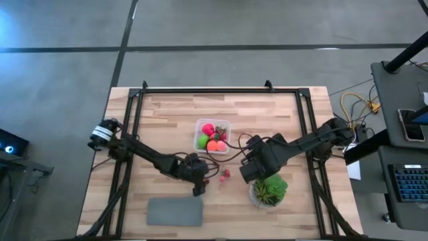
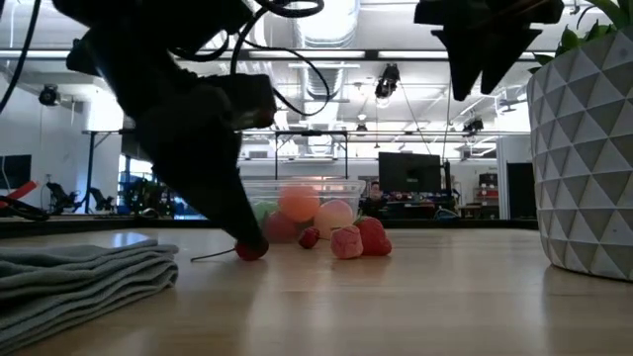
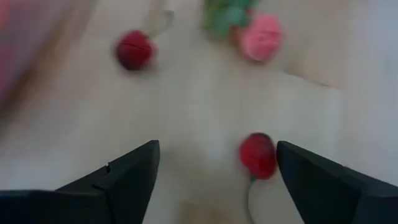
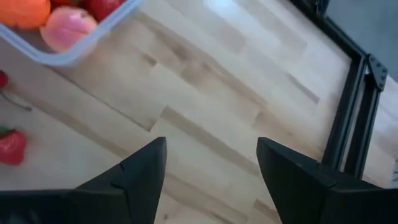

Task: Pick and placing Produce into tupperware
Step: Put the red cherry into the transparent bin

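Note:
The clear tupperware (image 1: pixel 212 136) stands mid-table and holds lime-green, pink-peach, orange and red round fruits. Four small red and pink fruits lie on the wood near it (image 1: pixel 225 175). My left gripper (image 3: pixel 217 155) is open, low over the table. A small red fruit with a stem (image 3: pixel 258 155) lies between its fingers, close to one of them. Beyond it lie another red piece (image 3: pixel 134 50) and a pink strawberry (image 3: pixel 261 36). My right gripper (image 4: pixel 211 149) is open and raised above the wood near the tupperware's corner (image 4: pixel 62 43), beside a strawberry (image 4: pixel 12 146).
A potted green plant in a white faceted pot (image 1: pixel 269 190) stands just under my right arm, near the table's near edge. A folded grey cloth (image 1: pixel 174 211) lies near the near edge, beside my left gripper. A black frame (image 1: pixel 214 90) runs along the table's sides.

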Available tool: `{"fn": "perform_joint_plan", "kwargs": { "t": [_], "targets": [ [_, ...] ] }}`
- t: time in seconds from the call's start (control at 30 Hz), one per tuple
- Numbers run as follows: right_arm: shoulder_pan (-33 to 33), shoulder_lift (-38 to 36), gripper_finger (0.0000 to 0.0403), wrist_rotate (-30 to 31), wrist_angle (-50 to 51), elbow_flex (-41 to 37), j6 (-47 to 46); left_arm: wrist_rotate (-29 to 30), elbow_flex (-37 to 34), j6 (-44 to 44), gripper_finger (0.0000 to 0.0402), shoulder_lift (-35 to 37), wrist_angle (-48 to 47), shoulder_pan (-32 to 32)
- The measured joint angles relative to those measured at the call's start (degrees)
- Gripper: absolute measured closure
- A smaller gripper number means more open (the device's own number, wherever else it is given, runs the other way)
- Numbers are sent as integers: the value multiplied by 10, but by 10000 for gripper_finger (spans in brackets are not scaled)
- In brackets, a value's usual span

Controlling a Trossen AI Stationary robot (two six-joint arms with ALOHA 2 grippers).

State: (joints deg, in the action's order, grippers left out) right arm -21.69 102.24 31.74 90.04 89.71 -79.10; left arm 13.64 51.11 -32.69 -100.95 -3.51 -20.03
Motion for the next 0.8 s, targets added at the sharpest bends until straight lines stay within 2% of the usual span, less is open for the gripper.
{"fn": "perform_joint_plan", "kwargs": {
  "t": [0.1,0.37,0.63,0.8],
  "targets": [
    [4,-5,162,19,0,-1,1,17,12,0,117,-2,-5,0],
    [21,-17,164,48,0,-4,36,17,15,0,178,-2,-5,-12],
    [48,-28,163,75,0,-13,67,17,9,3,221,-2,-6,-28],
    [67,-28,166,75,-1,-15,77,38,6,20,239,-2,-6,-29]
  ]
}}
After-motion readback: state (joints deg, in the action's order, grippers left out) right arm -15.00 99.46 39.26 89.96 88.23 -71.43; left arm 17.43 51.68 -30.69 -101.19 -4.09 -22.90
